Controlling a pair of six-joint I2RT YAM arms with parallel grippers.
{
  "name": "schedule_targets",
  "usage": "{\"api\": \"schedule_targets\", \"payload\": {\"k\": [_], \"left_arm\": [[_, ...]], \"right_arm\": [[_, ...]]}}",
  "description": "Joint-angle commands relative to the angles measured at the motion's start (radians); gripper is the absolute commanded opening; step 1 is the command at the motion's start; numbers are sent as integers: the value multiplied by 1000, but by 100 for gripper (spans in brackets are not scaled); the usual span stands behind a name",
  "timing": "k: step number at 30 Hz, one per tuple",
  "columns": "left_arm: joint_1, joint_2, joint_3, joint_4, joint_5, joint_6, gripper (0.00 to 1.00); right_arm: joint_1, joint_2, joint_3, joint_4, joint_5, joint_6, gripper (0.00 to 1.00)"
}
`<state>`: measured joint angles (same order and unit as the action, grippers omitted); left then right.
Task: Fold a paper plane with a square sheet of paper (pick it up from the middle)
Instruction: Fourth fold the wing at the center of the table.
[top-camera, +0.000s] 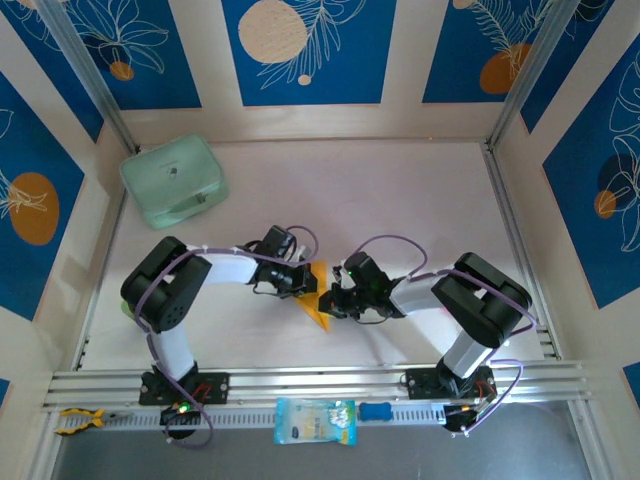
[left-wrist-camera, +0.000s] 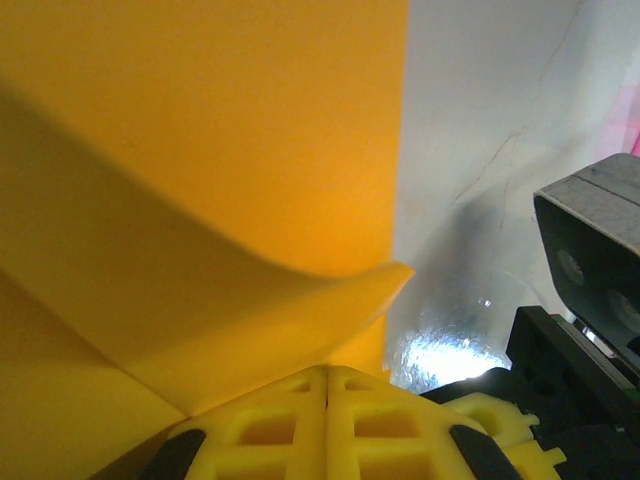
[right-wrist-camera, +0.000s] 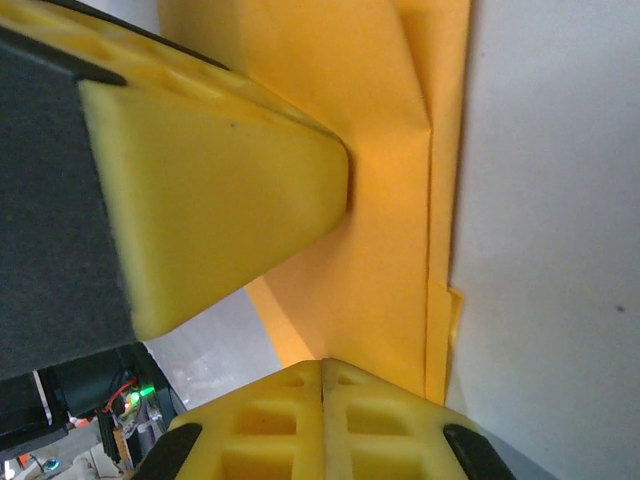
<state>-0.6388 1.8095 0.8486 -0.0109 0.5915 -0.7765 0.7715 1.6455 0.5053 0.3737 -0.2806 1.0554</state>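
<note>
Right now your folded orange paper (top-camera: 320, 314) lies on the desk (top-camera: 400, 200) at its middle, between the two arms, with one pointed end toward the arm bases. Your left claw (top-camera: 300, 282) is closed, fingers pressed together, its tip down on the paper where a flap curls up. Your right claw (top-camera: 331, 303) is closed too, at the paper's right side. Whether either pinches the paper, you cannot tell. The mint-green case (top-camera: 173, 180) sits well apart, far left.
</note>
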Motion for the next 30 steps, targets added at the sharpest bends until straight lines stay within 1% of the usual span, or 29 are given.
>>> {"api": "schedule_targets", "payload": {"k": [1, 13, 20, 26, 30], "left_arm": [[29, 44, 13, -84, -144, 28, 2], [135, 90, 116, -93, -120, 63, 4], [177, 130, 174, -99, -99, 77, 6], [219, 160, 209, -135, -122, 102, 6], [256, 163, 214, -133, -115, 104, 6]], "right_arm": [[21, 40, -28, -216, 49, -21, 0], [18, 30, -44, -221, 44, -36, 0], [12, 22, -54, -218, 40, -39, 0], [11, 17, -54, -216, 36, -42, 0], [9, 17, -56, -214, 31, -47, 0]]}}
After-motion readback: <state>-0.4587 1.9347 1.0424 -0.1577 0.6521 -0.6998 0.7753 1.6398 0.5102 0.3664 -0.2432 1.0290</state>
